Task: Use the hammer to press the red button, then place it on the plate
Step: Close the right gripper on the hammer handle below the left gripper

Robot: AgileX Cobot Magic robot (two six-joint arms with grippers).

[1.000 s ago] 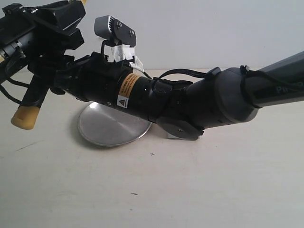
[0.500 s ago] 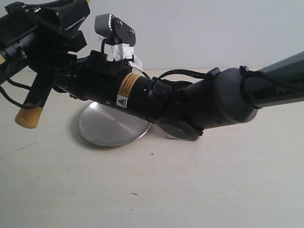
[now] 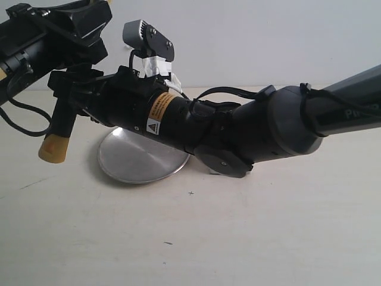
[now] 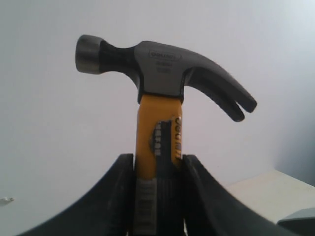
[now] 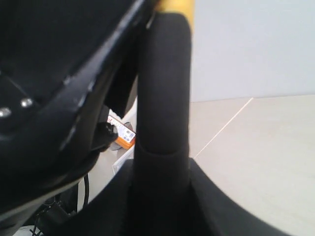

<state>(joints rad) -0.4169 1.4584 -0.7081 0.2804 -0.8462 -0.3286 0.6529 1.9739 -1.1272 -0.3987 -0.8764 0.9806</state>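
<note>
The hammer (image 3: 61, 125) hangs handle-down at the left of the exterior view, its yellow end (image 3: 53, 149) above the table left of the plate (image 3: 140, 159). My left gripper (image 3: 80, 27) is shut on the yellow upper handle just below the dark head (image 4: 162, 73). My right gripper (image 3: 68, 89) reaches across the plate and is shut on the black grip (image 5: 162, 83) lower down. In the wrist views the handle fills the gap of the left gripper (image 4: 157, 162) and of the right gripper (image 5: 162, 167). The red button is hidden behind the right arm.
The right arm (image 3: 238, 128) stretches high over the table from the right and covers the far part of the silver plate. A pale beige tabletop (image 3: 196, 238) spreads in front of it. A white wall (image 3: 268, 36) stands behind.
The hammer handle has swung toward upright, its yellow end moving right toward the plate. The right gripper shifted slightly with it. The left gripper keeps its hold; the right gripper has just closed on the handle.
</note>
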